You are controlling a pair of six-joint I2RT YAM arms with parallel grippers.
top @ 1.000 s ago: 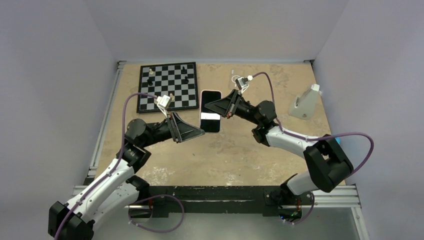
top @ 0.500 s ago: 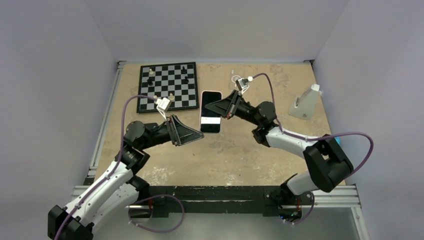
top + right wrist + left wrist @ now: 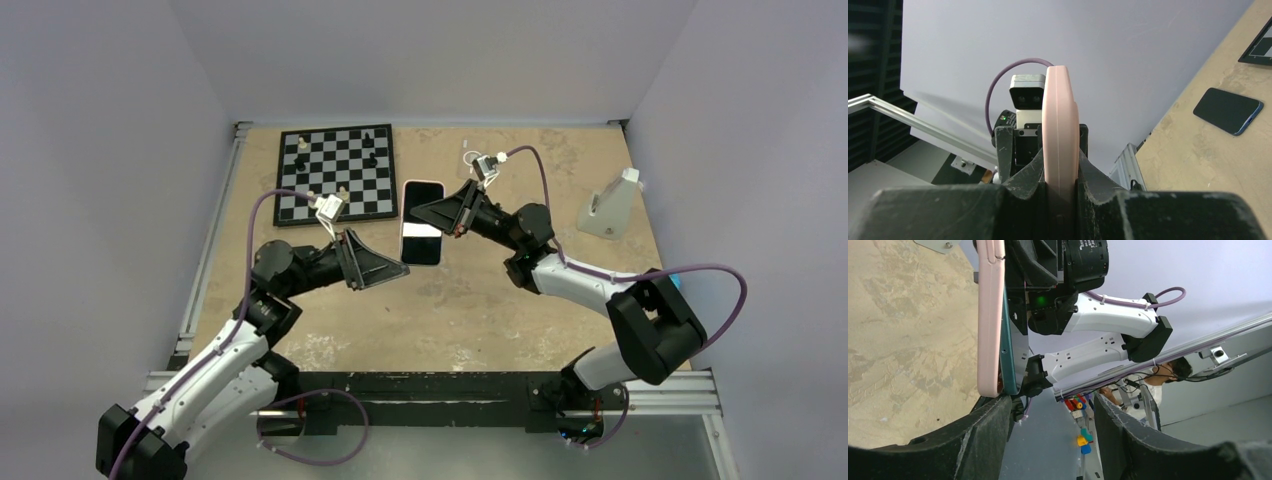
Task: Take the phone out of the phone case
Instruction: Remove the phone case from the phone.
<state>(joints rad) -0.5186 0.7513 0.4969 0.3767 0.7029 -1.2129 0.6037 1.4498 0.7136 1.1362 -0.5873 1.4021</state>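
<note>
The phone, black screen up with a pink rim, hangs level above the table's middle. My right gripper is shut on its right long edge; in the right wrist view the pink edge sits clamped between both fingers. My left gripper is open and empty just off the phone's near end; that end hangs above one fingertip. A thin greenish strip runs along the screen side. I cannot tell the phone case from the phone. A faint clear shape lies behind the right wrist.
A chessboard with a few pieces lies at the back left. A grey stand is at the back right. A dark phone with a blue rim lies flat on the table, seen only in the right wrist view.
My left gripper has stayed in place by the phone's near end, and its jaws have widened. The right gripper still holds the phone in place.
</note>
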